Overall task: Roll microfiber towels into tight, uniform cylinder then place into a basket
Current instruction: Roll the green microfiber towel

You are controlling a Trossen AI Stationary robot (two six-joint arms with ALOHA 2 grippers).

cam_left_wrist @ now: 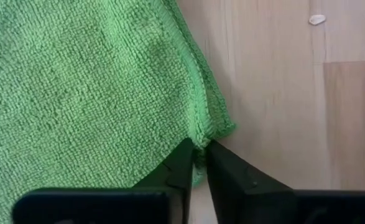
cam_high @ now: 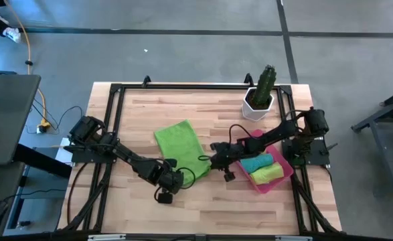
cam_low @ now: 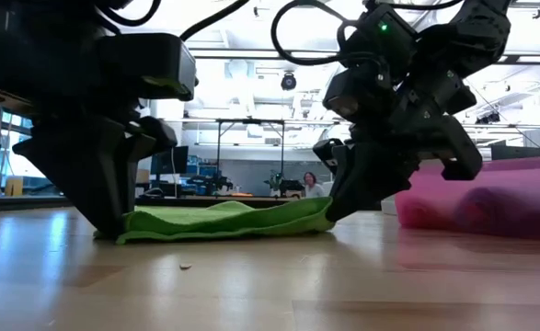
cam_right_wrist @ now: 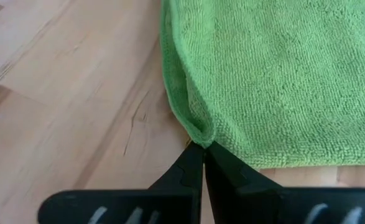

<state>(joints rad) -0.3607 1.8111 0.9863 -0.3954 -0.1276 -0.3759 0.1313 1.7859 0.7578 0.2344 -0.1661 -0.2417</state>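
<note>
A lime green microfiber towel (cam_high: 178, 142) lies spread flat on the wooden table, mid-left. My left gripper (cam_left_wrist: 199, 149) is shut on its near left corner, and my right gripper (cam_right_wrist: 204, 148) is shut on its near right corner. In the low view the towel (cam_low: 224, 221) stretches between the left gripper (cam_low: 113, 230) and the right gripper (cam_low: 334, 216). The pink basket (cam_high: 284, 175) stands on the right with a teal roll (cam_high: 256, 163) and a yellow roll (cam_high: 266, 173) inside. My left gripper pinches the towel's near left corner (cam_left_wrist: 214, 129) between its two fingertips, coming steeply from above. The corner puckers at the fingers, and the rest of the towel lies on the table. My right gripper pinches the near right corner (cam_right_wrist: 198, 130) between its fingertips, slanting down from the right. The hem bunches into a small fold there, and the cloth beyond it lies flat.
A white pot with a green cactus (cam_high: 260, 97) stands at the far right, behind the basket. A small crumb (cam_left_wrist: 317, 19) lies on the bare wood near the towel. Open wood runs along the table's near edge (cam_high: 203, 214).
</note>
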